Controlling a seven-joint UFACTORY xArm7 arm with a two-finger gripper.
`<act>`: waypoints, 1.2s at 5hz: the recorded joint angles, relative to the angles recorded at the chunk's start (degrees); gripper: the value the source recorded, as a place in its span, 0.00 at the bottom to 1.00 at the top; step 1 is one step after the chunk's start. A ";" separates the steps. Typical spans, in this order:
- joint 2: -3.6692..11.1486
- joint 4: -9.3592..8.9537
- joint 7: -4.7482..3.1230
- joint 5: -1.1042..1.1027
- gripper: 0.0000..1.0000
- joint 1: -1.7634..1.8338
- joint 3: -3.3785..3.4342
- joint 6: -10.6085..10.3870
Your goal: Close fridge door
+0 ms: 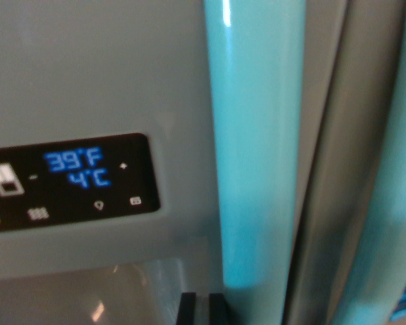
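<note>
We are pressed in close to the fridge door (101,74), its pale grey face filling the wrist view's left and centre. The turquoise handle (260,142) is our landmark: a tall, glossy bar running upright from the top edge almost to the bottom. To its left on the door face sits the black control panel (68,183), lit blue with 39°F and 4°C and a row of small icons. Below the panel a shiny recess (88,298) opens, probably a dispenser bay. To the handle's right a dark vertical seam (311,176) divides this door from a neighbouring panel (358,135), and a second turquoise bar (392,203) stands further right, blurred at the frame edge.

Only two dark finger tips of our gripper (203,308) peek in at the bottom edge, just left of the handle's lower end, with a narrow gap between them and nothing clamped.

We judge the door to be heavy, rigid and smooth, swinging on a hinge we cannot see. It needs no grasp; a flat push on the bare face beside the handle should do. The handle looks slippery and rounded, so fingers could skid off it. We should keep clear of the touch panel and the recess.
</note>
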 joint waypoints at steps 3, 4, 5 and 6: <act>3.14 2.85 0.00 0.00 1.00 0.00 -0.25 -0.03; 3.14 2.85 0.00 0.00 1.00 0.00 -0.25 -0.03; 3.14 2.85 0.00 0.00 1.00 0.00 -0.25 -0.03; 3.14 2.85 0.00 0.00 1.00 0.00 -0.25 -0.03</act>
